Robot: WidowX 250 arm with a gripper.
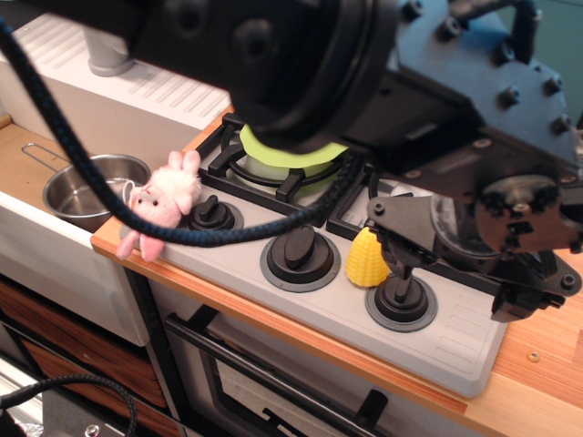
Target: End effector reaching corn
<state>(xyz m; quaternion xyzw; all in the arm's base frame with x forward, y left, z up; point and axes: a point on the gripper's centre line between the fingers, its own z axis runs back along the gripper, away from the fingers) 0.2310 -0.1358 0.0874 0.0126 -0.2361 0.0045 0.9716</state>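
The corn (pixel 367 259) stands upright on the grey front panel of the toy stove (pixel 428 341), between the middle knob (pixel 300 248) and the right knob (pixel 401 296), just beside the latter. A black finger of the end effector (pixel 410 238) reaches down right next to the corn's right side, seemingly touching it; the pincer is open and empty, with the other finger visible on the right. Left, a pink plush toy (pixel 166 196) lies at the stove's corner under the braided cable (pixel 228 235). Behind, a lime-green plate (pixel 287 159) sits on the burner grate, and a steel pot (pixel 91 189) rests in the sink.
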